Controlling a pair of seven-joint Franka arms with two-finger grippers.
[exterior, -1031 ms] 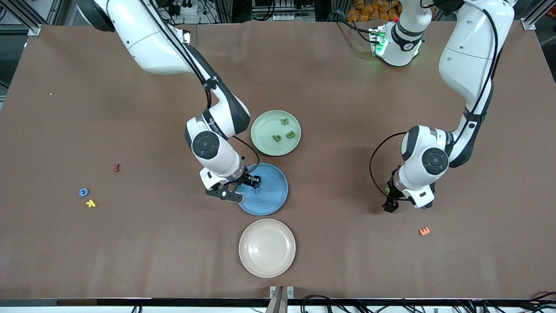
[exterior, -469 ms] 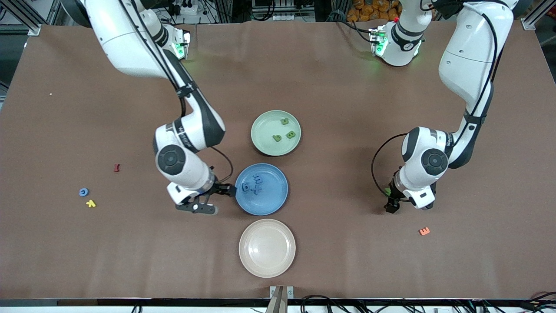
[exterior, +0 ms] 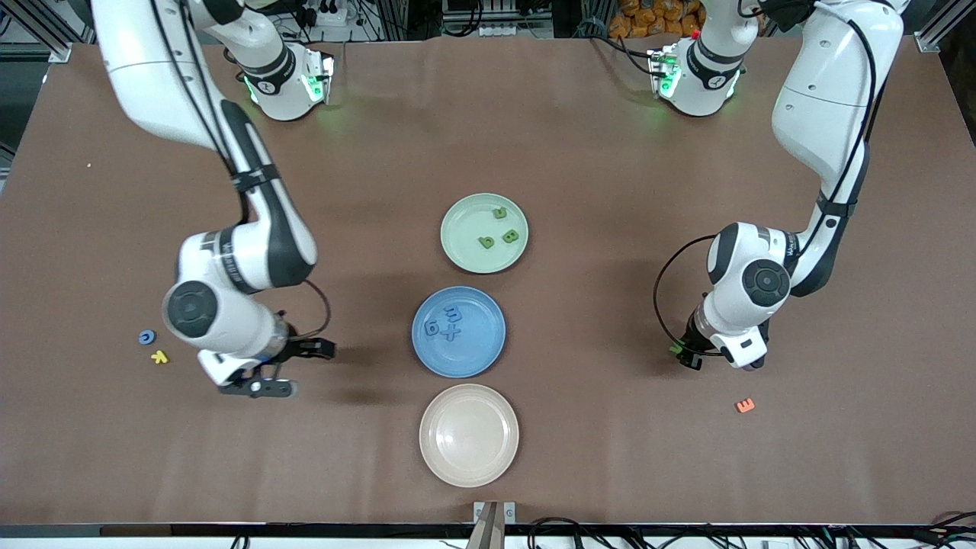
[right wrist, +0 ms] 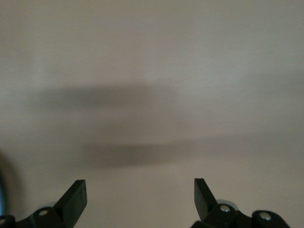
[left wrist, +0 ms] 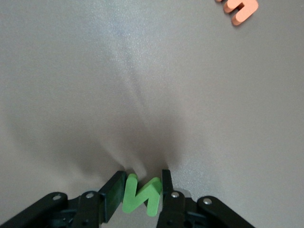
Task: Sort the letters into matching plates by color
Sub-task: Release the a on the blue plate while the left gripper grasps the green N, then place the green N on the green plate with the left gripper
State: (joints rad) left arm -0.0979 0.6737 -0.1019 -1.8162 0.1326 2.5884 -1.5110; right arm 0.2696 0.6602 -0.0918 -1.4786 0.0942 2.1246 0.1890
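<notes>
My left gripper (exterior: 680, 354) is shut on a green letter (left wrist: 141, 194), low over the bare table toward the left arm's end. My right gripper (exterior: 324, 350) is open and empty (right wrist: 140, 194), over bare table between the blue plate (exterior: 479, 349) and a loose blue letter (exterior: 147, 337). The blue plate holds three blue letters (exterior: 446, 324). The pale green plate (exterior: 465, 221), farther from the camera, holds three green letters (exterior: 499, 232).
The cream-beige plate (exterior: 469, 435) lies empty nearest the camera. A yellow letter (exterior: 159, 356) lies beside the loose blue one and a red letter (exterior: 204, 293) a little farther. An orange letter (exterior: 745, 406) lies near my left gripper and shows in the left wrist view (left wrist: 237, 7).
My right gripper left the blue plate, where a blue letter now lies with the other two, and swung toward the right arm's end of the table. My left gripper barely moved.
</notes>
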